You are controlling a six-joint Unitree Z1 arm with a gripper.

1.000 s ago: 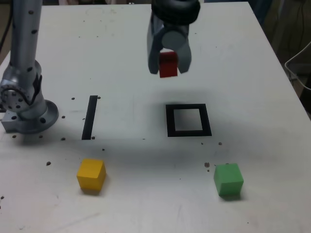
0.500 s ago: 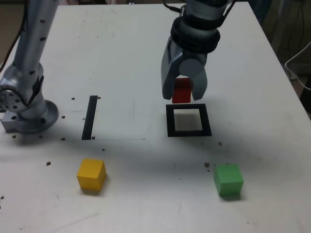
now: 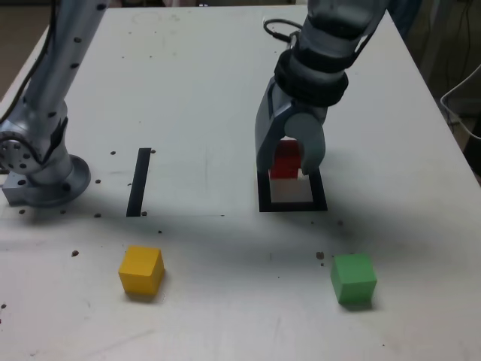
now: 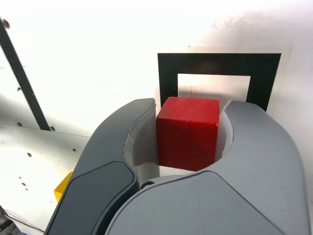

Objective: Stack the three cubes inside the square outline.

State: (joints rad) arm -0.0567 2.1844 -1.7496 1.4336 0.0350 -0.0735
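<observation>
Claw [image 3: 288,168] and red cube [image 4: 188,139]: shifted since the earlier frame, lower in the exterior view and more to its right, now at the square outline [image 3: 293,207].
Claw opening: closed on red cube, apart only by the width of this cube, with one finger at each side.
Red cube: between the fingers, partly covering the outline in both views; height above the table, cannot tell.
Yellow cube [image 3: 140,271]: below the claw and to its left in the exterior view, well apart.
Green cube [image 3: 354,278]: below the claw and to its right in the exterior view, also apart.
</observation>
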